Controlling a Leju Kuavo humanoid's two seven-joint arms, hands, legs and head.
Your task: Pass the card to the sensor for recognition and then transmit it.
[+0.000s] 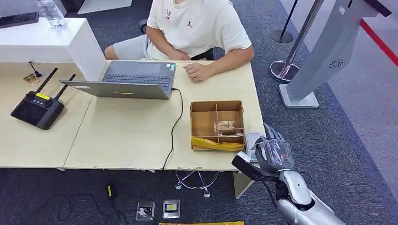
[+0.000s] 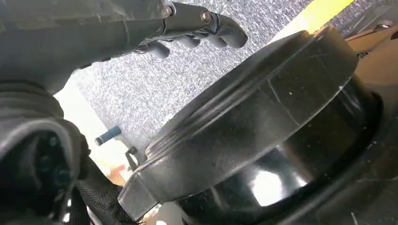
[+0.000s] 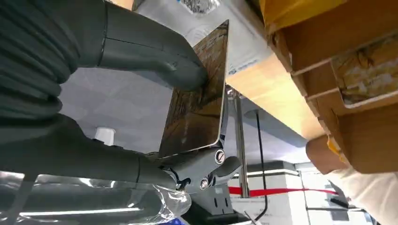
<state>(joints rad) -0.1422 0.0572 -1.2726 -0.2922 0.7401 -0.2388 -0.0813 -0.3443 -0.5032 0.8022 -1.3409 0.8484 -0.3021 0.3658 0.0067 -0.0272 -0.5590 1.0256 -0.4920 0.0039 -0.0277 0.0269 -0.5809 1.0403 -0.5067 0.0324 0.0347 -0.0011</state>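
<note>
Card (image 3: 197, 108), glossy and dark brown, sits pinched between my right hand's (image 1: 274, 152) thumb and fingers (image 3: 220, 166) at the table's (image 1: 126, 136) near right corner, just beside the cardboard box (image 1: 217, 123); its print is too blurred to read. My left hand (image 2: 187, 28) holds nothing, fingers open. The seated person's shirt (image 1: 197, 23) carries a small red Jordan logo.

A light wooden table (image 1: 126, 136) fills the left and middle of the frame, standing on dark grey carpet (image 1: 356, 140). A white counter (image 1: 51, 40) sits at upper left. At upper right a grey kiosk stand (image 1: 324, 51) leans on its base beside chrome stanchion posts (image 1: 300, 44), with a red barrier belt (image 1: 378, 40) near the corner.
</note>
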